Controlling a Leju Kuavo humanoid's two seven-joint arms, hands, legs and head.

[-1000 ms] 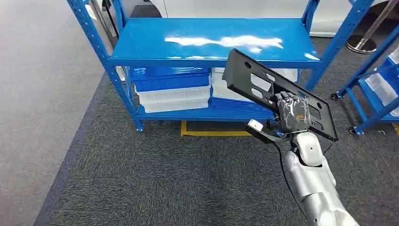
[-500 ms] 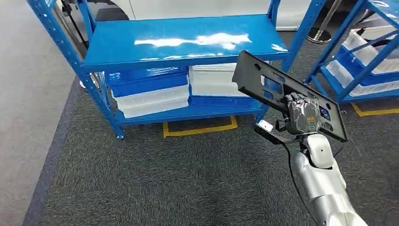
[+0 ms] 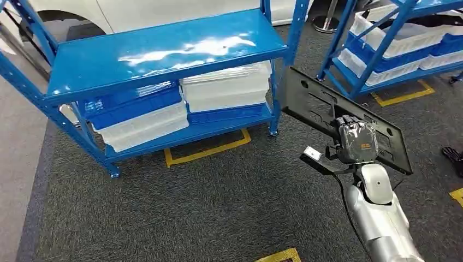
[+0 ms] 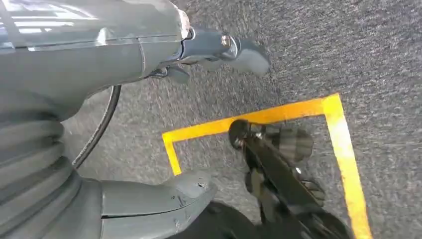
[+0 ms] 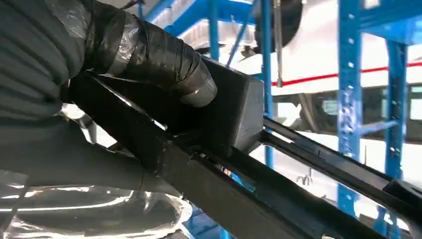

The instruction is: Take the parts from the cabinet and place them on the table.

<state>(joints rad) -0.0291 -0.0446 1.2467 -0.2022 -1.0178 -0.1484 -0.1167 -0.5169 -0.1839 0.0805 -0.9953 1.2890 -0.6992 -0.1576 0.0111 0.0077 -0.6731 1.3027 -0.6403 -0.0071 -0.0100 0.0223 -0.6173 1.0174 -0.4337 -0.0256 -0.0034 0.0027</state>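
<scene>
My right hand [image 3: 357,140] grips a long flat black plastic part [image 3: 316,103] with cut-outs, holding it tilted in the air in front of the blue rack [image 3: 164,54]. Up close in the right wrist view, the taped fingers [image 5: 149,55] wrap over the part's black edge [image 5: 239,114]. My left hand [image 4: 124,64] hangs over grey carpet with its fingers apart and nothing in it.
The blue rack has a bare top shelf and a lower shelf [image 3: 213,128] with blue and white bins [image 3: 144,117]. A second blue rack [image 3: 393,49] with bins stands at the right. Yellow floor tape [image 3: 205,153] marks the carpet. A white car body stands behind.
The whole view has swung to the right, so the rack sits further left and the second rack has come further into view. My right hand holds the black part as before.
</scene>
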